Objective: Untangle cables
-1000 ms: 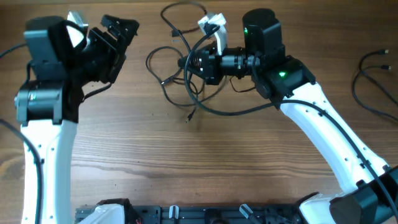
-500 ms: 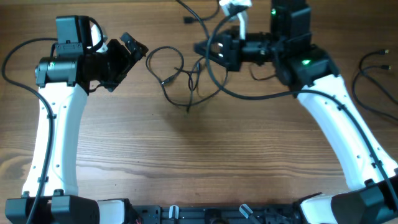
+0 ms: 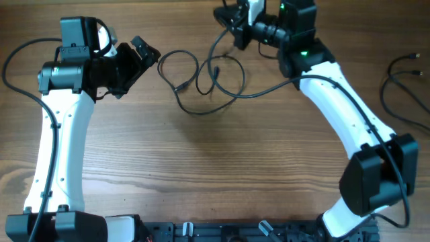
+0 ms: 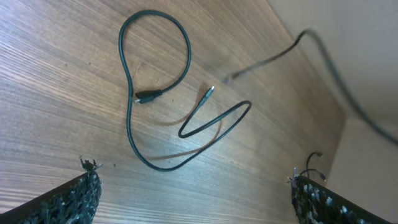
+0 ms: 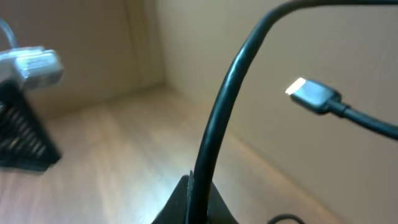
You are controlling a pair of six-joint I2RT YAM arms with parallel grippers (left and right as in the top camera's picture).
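Thin black cables [image 3: 201, 87] lie in loose loops on the wooden table at the back middle. In the left wrist view one cable [image 4: 155, 93] forms a round loop and a narrow bend, with a small plug by the loop. My right gripper [image 3: 232, 23] is raised at the table's back edge, shut on a black cable [image 5: 221, 118] that rises from between its fingers; a plug end [image 5: 314, 94] hangs in the air beside it. My left gripper [image 3: 138, 57] is open and empty, left of the loops; its fingertips [image 4: 193, 199] frame bare wood.
Another black cable [image 3: 403, 84] lies at the table's right edge. The left arm's own wire loops down along the arm. A black rack sits along the front edge [image 3: 222, 232].
My right gripper has moved back toward the far edge, pulling its cable with it. The tangle on the table has spread into looser loops. The left arm stayed still in the last half second.
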